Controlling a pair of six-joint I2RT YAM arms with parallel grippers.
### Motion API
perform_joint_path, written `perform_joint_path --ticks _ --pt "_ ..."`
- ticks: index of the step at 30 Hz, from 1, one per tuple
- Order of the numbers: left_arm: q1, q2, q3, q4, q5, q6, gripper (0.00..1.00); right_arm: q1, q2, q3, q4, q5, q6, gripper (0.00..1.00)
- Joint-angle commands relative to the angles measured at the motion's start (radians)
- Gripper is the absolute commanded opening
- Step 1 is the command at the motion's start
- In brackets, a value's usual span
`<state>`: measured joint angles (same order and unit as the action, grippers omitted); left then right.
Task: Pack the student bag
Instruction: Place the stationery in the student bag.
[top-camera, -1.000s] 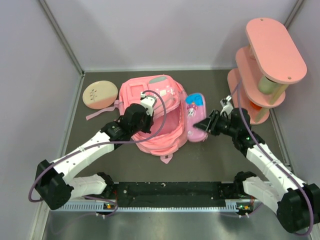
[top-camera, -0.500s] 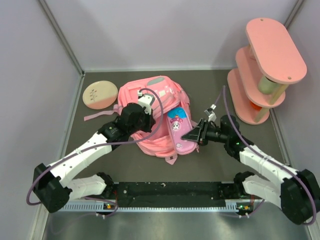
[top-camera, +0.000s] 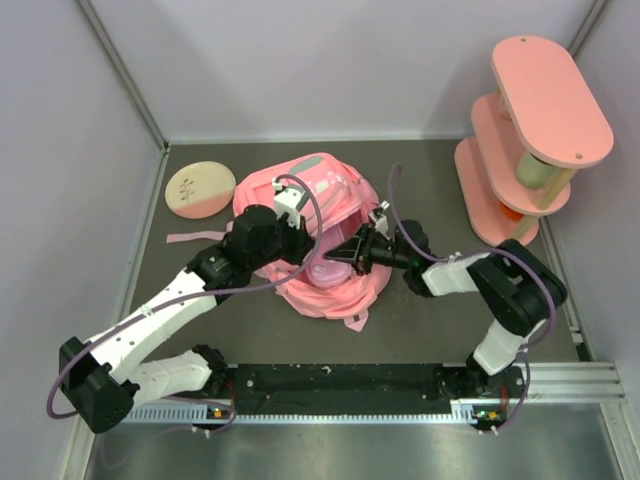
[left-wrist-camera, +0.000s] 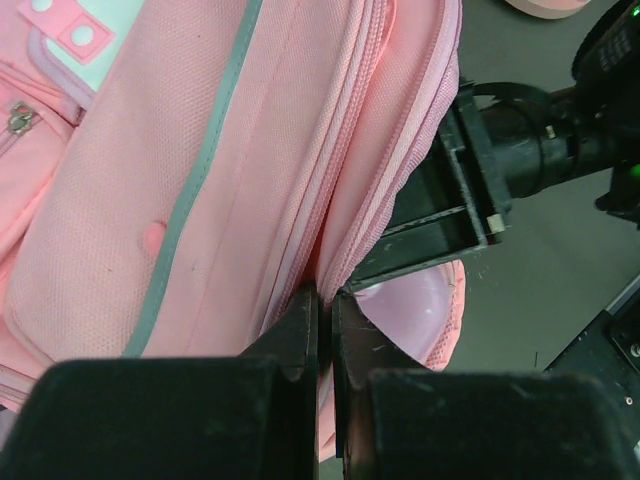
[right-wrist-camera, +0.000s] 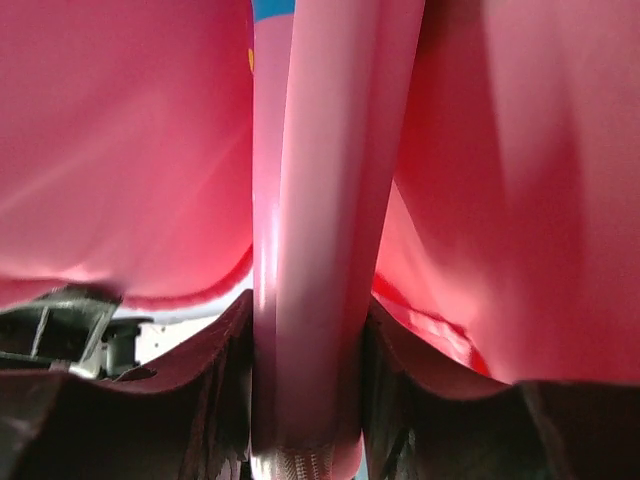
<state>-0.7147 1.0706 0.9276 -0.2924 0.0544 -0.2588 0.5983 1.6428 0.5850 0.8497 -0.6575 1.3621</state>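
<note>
We see the student bag lying at the centre of the dark surface. The left gripper, reaching in from 8 o'clock, is closed tight on the zippered edge of the bag's opening, pinching the pink fabric between its fingers. The right gripper, entering from 3 o'clock, sits inside the bag's mouth, its jaws partly apart and clamped on a slim pink pencil case, with pink lining on both sides. A pink tiered shelf stands at 2 o'clock of the bag; a round beige-and-pink disc lies at 10 o'clock.
</note>
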Motion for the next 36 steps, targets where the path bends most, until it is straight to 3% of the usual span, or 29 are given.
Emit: perform_joint_path --ticks 1,5,9,13,15,17,21,23,28,33,36 --pt "-0.011 -0.069 0.048 0.18 0.059 -0.017 0.0 0.063 0.103 0.108 0.336 0.188 0.095 0.0" --pt "-0.011 -0.083 0.039 0.171 0.055 -0.02 0.0 0.107 0.109 0.144 0.293 0.327 0.048 0.0" --pt "-0.009 -0.089 0.028 0.182 0.056 -0.028 0.0 0.146 0.019 0.183 0.025 0.528 -0.121 0.0" --pt "-0.011 -0.092 0.02 0.182 0.05 -0.026 0.0 0.155 -0.018 0.197 -0.038 0.645 -0.211 0.07" --pt "-0.011 -0.092 0.017 0.185 0.044 -0.028 0.0 0.155 -0.021 0.214 -0.056 0.654 -0.266 0.13" --pt "-0.011 -0.089 0.017 0.184 0.042 -0.028 0.0 0.153 -0.006 0.277 -0.191 0.654 -0.287 0.14" --pt "-0.009 -0.089 0.01 0.183 0.041 -0.031 0.0 0.158 0.038 0.315 -0.169 0.613 -0.297 0.17" --pt "-0.011 -0.089 0.007 0.182 0.041 -0.03 0.0 0.158 0.063 0.349 -0.187 0.57 -0.308 0.32" --pt "-0.011 -0.087 0.008 0.167 0.009 -0.023 0.0 0.156 0.048 0.343 -0.259 0.524 -0.351 0.48" --pt "-0.011 -0.086 -0.006 0.168 -0.004 -0.026 0.0 0.158 -0.058 0.28 -0.402 0.533 -0.412 0.54" --pt "-0.009 -0.069 -0.003 0.171 0.002 -0.034 0.0 0.158 -0.084 0.27 -0.445 0.518 -0.426 0.53"
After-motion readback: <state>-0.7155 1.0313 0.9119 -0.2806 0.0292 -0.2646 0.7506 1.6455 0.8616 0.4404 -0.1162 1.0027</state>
